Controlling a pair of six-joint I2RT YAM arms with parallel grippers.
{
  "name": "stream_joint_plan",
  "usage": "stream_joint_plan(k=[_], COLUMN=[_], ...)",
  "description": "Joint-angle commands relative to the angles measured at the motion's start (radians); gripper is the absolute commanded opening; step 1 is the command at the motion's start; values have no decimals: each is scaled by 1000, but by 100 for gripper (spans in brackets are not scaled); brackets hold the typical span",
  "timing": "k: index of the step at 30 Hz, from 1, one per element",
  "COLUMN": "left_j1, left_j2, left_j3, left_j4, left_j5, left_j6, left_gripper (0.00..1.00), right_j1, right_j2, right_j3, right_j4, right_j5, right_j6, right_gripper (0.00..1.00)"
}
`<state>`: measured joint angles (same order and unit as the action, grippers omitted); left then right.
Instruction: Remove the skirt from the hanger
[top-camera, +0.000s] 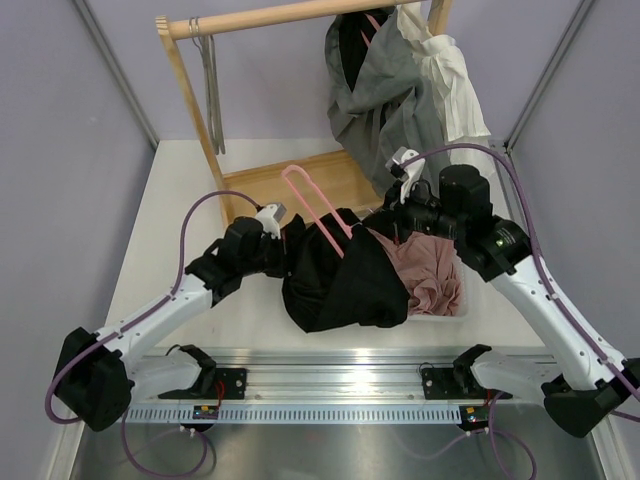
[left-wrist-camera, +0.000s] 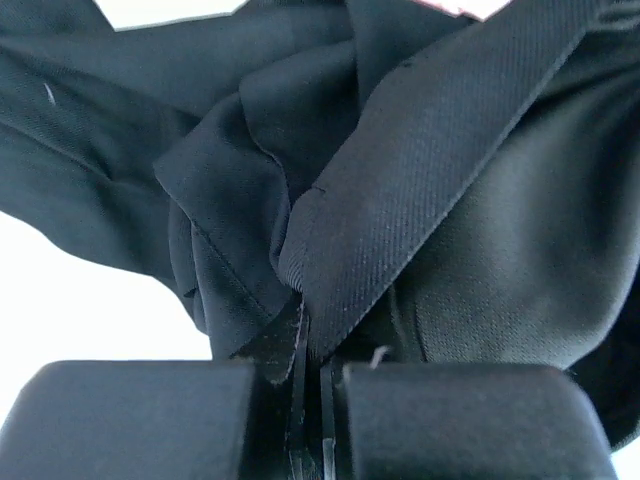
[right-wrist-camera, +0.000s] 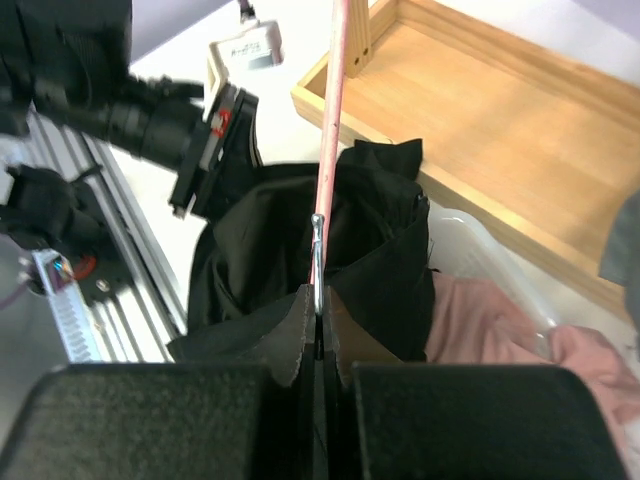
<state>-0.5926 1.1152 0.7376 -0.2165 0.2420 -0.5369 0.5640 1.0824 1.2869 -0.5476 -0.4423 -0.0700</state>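
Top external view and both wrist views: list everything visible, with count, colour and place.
black skirt: one, black, table centre, partly over the bin
pink hanger: one, pink, sticking up out of the skirt
wooden rack: one, light wood, far end of the table
hung garments: several, grey, white and black, right end of the rail
bare hangers: count unclear, grey metal, left end of the rail
clear bin: one, clear, right of the skirt
pink cloth: one heap, pink, in the bin
left gripper: one, black, shut on the skirt
right gripper: one, black, shut on the hanger's metal part
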Motion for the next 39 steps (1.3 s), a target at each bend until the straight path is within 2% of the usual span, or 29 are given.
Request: stream_joint_plan(k=[1, 6, 9, 12, 13, 15, 16, 20, 23, 26, 28, 30, 33, 34, 36, 37, 39], left_j1=[-10, -47, -49, -49, -47, -49, -49, -49, -49, -49, -49, -49, -49, -49, -49, -49, -50], left_j2=[-49, -35, -41, -87, -110, -205, -244, -388, -387, -379, -385, -387, -323, -298, -237, -223, -218], left_j3=[-53, -44, -35, -50, -55, -61, -61, -27, 45, 115, 155, 160, 138, 120, 99, 92, 94], left_j4=[138, 123, 95, 43, 16, -88, -125, -288, -471, -562, -578, -534, -423, -362, -301, -276, -242], left_j5=[65, 82, 46, -29, -109, -212, -316, -461, -588, -708, -756, -735, -562, -440, -336, -276, -270], left_j6=[-19, 69, 86, 80, 72, 60, 46, 32, 25, -3, -3, 38, 72, 84, 78, 78, 92], left_gripper=[2, 4, 5, 4, 1, 0, 0, 1, 0, 0, 0, 0, 11, 22, 42, 63, 74], right_j1=[-18, -19, -21, -21, -21, -23, -30, -64, -105, -127, -130, -128, -130, -130, -130, -128, -130], right_j2=[-4, 95, 210, 296, 315, 318, 307, 264, 241, 200, 163, 146, 129, 128, 128, 129, 136], right_j3=[61, 112, 224, 337, 376, 391, 393, 388, 404, 390, 370, 359, 347, 339, 325, 324, 315], right_j4=[187, 313, 331, 333, 331, 339, 348, 350, 316, 287, 261, 236, 184, 161, 118, 100, 39], right_j5=[-62, -114, -119, -99, -95, -76, -75, -72, -107, -124, -127, -136, -168, -186, -205, -217, -243], right_j6=[151, 292, 297, 280, 274, 265, 263, 228, 216, 188, 173, 151, 124, 102, 84, 76, 13], right_gripper=[0, 0, 0, 0, 0, 0, 0, 0, 0, 0, 0, 0, 0, 0, 0, 0, 0])
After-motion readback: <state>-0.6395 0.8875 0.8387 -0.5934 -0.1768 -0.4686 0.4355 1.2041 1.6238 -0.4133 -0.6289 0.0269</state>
